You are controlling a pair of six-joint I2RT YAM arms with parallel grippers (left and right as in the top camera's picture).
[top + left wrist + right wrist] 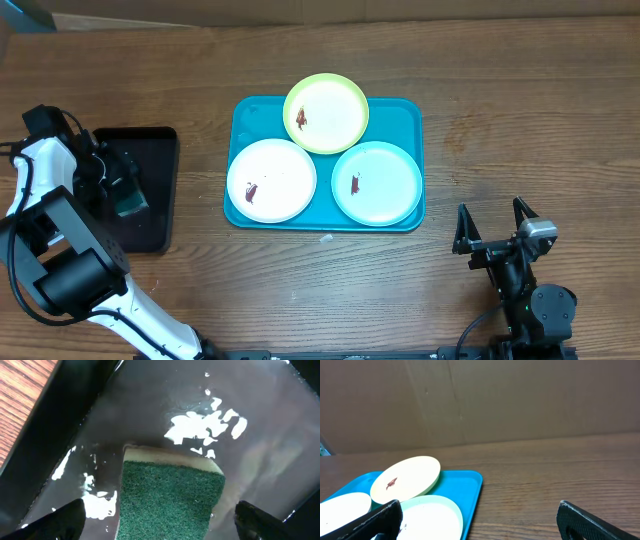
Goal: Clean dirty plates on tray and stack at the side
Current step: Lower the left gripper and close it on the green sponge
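Three plates lie on the teal tray (400, 112): a yellow-green one (326, 113) at the back, a white one (271, 180) front left and a light teal one (376, 183) front right. Each carries a dark reddish smear. My left gripper (123, 190) hangs over the black tray, open. In the left wrist view a green sponge (170, 497) lies between the gripper's fingers (62, 521), with a gap on each side. My right gripper (495, 233) stands open over bare table right of the teal tray, and its wrist view shows the plates (407, 477) to the left.
A black tray (158, 150) with a wet, glistening floor (150, 420) sits left of the teal tray. Brown wooden table surrounds both. A small white scrap (326, 238) lies just in front of the teal tray. A cardboard wall (520, 400) stands behind the table.
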